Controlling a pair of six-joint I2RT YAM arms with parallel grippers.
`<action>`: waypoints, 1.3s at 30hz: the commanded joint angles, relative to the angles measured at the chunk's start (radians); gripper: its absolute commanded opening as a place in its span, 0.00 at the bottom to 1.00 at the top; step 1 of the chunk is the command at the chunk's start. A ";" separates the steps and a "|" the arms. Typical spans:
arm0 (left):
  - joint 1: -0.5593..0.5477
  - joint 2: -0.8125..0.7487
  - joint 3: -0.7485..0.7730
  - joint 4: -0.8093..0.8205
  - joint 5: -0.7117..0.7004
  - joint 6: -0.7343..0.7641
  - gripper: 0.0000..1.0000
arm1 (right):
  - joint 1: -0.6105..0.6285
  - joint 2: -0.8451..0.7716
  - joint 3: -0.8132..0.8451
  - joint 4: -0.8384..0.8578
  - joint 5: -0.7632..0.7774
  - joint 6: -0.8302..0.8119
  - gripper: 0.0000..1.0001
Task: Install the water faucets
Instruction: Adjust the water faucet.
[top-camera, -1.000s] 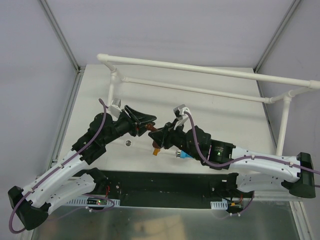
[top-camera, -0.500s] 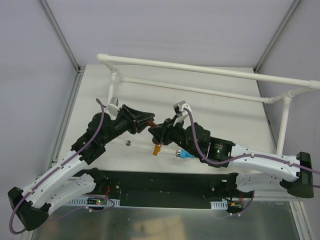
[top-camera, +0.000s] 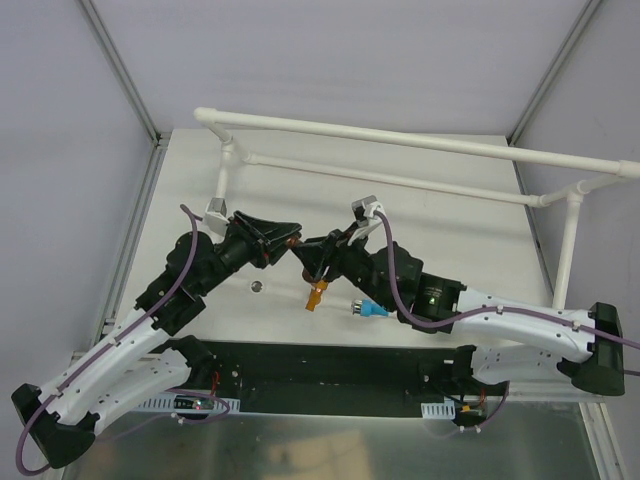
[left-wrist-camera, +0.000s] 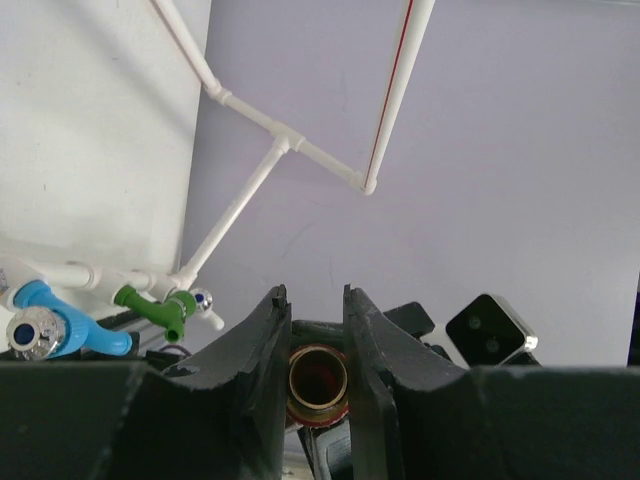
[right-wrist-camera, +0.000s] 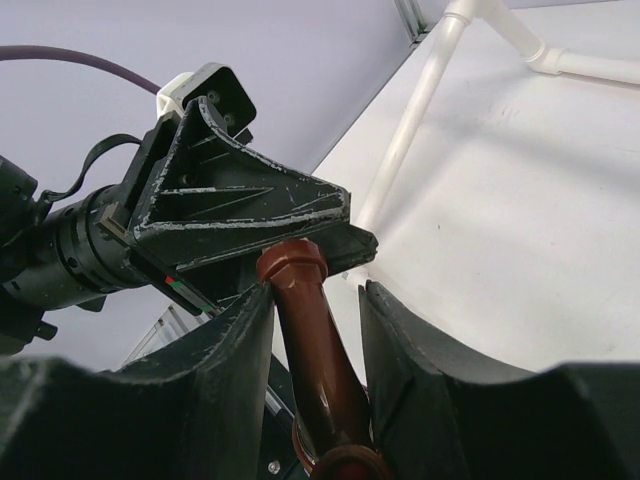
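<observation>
The left claw (top-camera: 288, 241) pinched the round brass mouth of the brown tap (right-wrist-camera: 312, 330), its scuffed black fingers tight on both sides. That glossy plastic tube hung above the middle of the bench (top-camera: 460, 235). The right claw (top-camera: 306, 254) stood slightly open around the tube, one finger clear of it. An orange tap (top-camera: 317, 296) and a silver-tipped blue tap (top-camera: 371, 308) lay near the front edge.

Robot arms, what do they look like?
The left arm and right arm are white low down, black toward the wrist. A purple cable runs along each. The left gripper and right gripper are black, with scuffed wedge fingers.
</observation>
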 joint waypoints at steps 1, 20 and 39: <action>-0.002 -0.016 -0.004 0.069 -0.025 -0.060 0.00 | -0.008 0.030 0.024 0.087 0.017 -0.006 0.45; -0.002 -0.054 -0.018 0.079 -0.147 -0.107 0.00 | -0.006 0.039 -0.004 0.116 -0.012 -0.015 0.52; -0.002 -0.008 -0.033 0.165 -0.096 -0.170 0.00 | -0.006 0.116 0.021 0.255 -0.104 -0.128 0.52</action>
